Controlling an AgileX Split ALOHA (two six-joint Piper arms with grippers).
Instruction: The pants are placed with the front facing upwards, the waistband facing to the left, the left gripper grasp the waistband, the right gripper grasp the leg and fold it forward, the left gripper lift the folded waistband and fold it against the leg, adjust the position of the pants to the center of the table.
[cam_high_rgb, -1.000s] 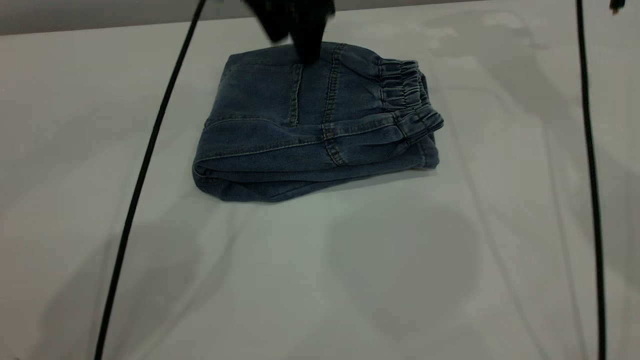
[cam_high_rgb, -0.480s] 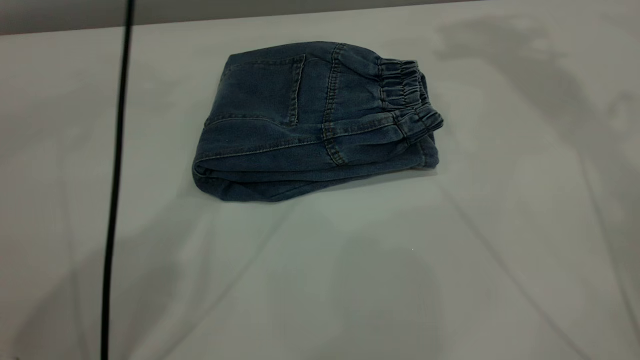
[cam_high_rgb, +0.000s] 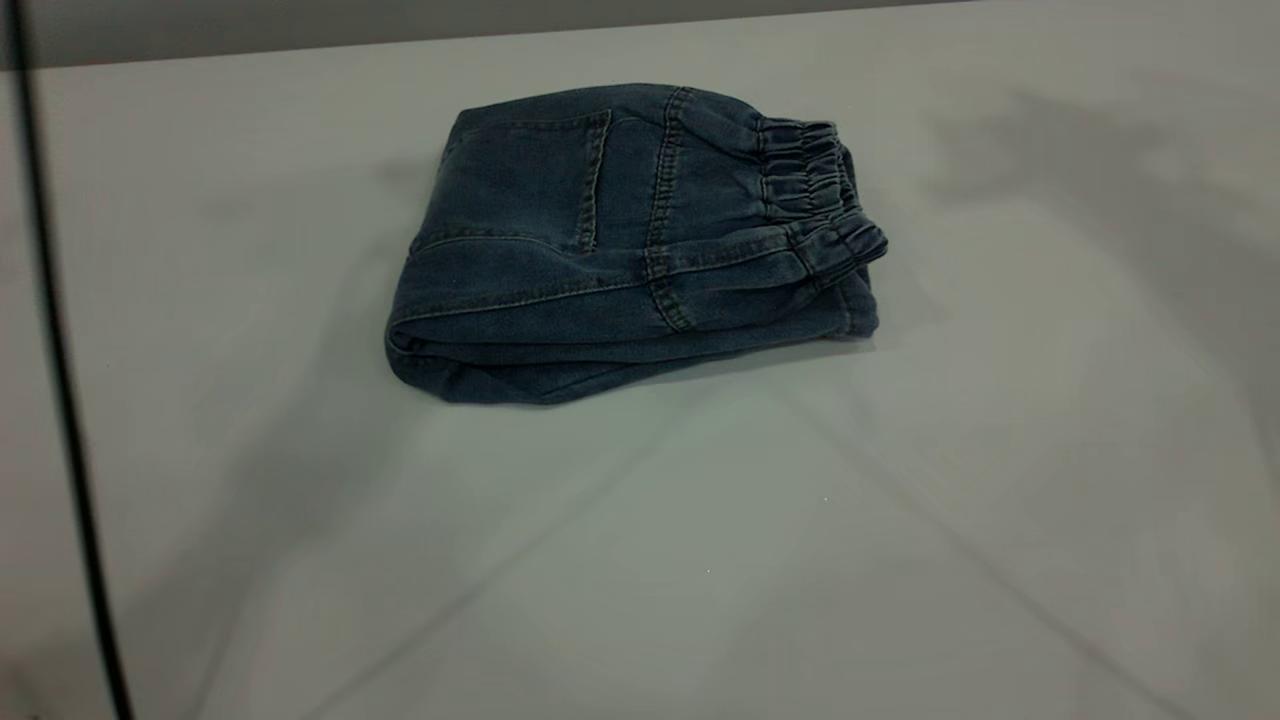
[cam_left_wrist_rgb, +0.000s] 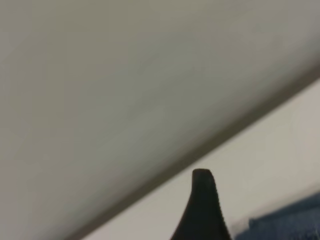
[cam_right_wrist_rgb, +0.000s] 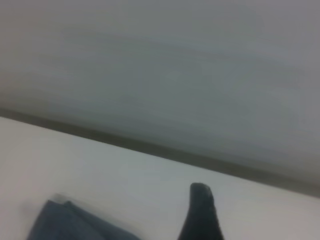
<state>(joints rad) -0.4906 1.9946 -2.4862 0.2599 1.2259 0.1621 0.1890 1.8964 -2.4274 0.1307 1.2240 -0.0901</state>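
The blue denim pants (cam_high_rgb: 620, 250) lie folded into a compact bundle on the white table (cam_high_rgb: 700, 560), in its far middle part. The gathered waistband (cam_high_rgb: 810, 175) is on top at the bundle's right end, and a stitched back pocket (cam_high_rgb: 520, 180) faces up. Neither gripper appears in the exterior view. The left wrist view shows a dark tip of my left gripper (cam_left_wrist_rgb: 202, 210) raised above the table, with a corner of the pants (cam_left_wrist_rgb: 290, 222) beyond it. A dark tip of my right gripper (cam_right_wrist_rgb: 200, 215) is likewise aloft, the pants (cam_right_wrist_rgb: 70, 225) off to one side.
A black cable (cam_high_rgb: 60, 380) hangs down the far left of the exterior view. The table's far edge (cam_high_rgb: 300, 45) meets a grey wall behind the pants. Soft arm shadows lie on the tabletop.
The dark gripper that hung over the pants' far edge has left the exterior view. The left cable has swung far left and the right cable is gone. The pants have not moved.
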